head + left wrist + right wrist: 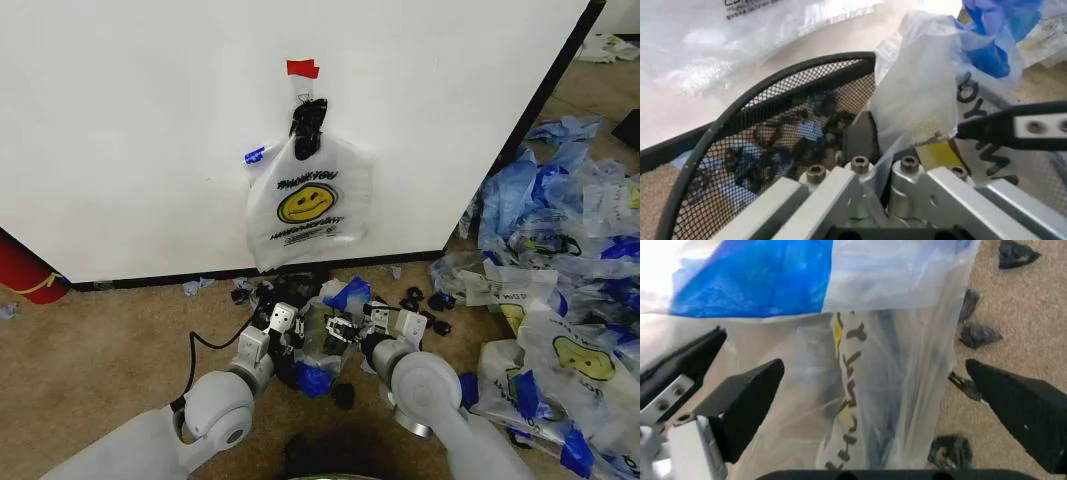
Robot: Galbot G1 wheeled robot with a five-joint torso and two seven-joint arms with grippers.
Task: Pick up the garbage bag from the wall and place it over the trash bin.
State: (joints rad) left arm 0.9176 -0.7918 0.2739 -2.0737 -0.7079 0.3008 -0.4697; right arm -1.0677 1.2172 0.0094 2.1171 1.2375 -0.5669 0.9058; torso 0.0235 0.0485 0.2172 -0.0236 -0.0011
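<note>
Head view, lower centre: left end effector (283, 322) clenched on the garbage bag (325, 335), right end effector (378, 322) released beside it, stretching plastic over the trash bin (740, 125).

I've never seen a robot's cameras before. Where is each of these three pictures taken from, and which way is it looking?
Head view: from the robot's head, looking down at the wall, a hanging bag, both arms, the left gripper and right gripper.
Left wrist view: from the left arm, close on the trash bin rim; its jaws pinch the garbage bag.
Right wrist view: from the right arm; open jaws straddle that bag.
Shared: both wrist views show the blue-taped garbage bag.
</note>
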